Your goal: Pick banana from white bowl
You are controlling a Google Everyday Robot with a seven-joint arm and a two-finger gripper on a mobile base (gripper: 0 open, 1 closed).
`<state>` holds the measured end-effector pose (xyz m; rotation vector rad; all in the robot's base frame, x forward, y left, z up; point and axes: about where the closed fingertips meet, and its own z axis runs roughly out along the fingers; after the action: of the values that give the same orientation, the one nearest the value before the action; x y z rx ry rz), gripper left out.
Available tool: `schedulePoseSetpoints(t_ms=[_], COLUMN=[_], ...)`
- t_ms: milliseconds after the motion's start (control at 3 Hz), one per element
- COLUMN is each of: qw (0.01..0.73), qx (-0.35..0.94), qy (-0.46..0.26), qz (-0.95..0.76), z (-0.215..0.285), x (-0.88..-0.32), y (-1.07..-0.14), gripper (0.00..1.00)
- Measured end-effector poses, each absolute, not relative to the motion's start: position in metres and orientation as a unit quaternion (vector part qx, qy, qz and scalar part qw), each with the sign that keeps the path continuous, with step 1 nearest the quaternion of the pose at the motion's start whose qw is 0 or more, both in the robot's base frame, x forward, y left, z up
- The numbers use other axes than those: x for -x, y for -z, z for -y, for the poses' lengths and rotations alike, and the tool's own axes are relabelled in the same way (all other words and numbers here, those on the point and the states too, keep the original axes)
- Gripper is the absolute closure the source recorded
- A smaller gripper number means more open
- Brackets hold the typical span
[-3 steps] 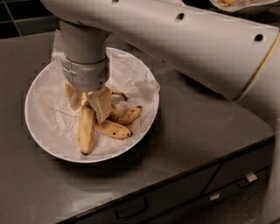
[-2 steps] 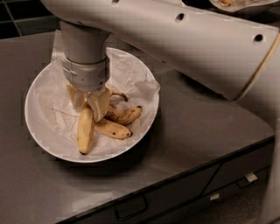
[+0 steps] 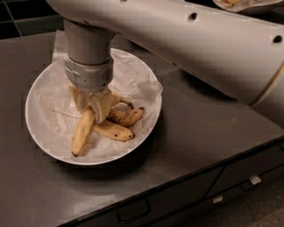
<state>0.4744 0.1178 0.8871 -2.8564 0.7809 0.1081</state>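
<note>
The white bowl [image 3: 37,133], wide, shallow and lined with crumpled white paper, stands on the dark counter at the left. The long, fairly straight banana [image 3: 82,134] lies in it, its dark tip toward the front rim. Two shorter, curved, spotted bananas [image 3: 120,124] lie to its right. My gripper [image 3: 91,104] reaches straight down into the bowl from above. Its fingers sit on either side of the long banana's upper end, closed against it. The banana still rests on the paper. The wrist hides the back of the bowl.
My large white arm [image 3: 199,48] crosses the upper right of the view. Another bowl's rim [image 3: 248,5] shows at the top right edge. The dark counter [image 3: 213,128] ends at a front edge with drawers and handles [image 3: 133,211] below.
</note>
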Motion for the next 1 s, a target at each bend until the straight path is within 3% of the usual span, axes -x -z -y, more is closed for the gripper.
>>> schedulePoseSetpoints(t_ms=[1000], qw=[0.281], qx=[0.91], qy=[0.086], qz=[-0.294], z=[-0.048], x=[-0.429], y=[-0.945], gripper=[1.0])
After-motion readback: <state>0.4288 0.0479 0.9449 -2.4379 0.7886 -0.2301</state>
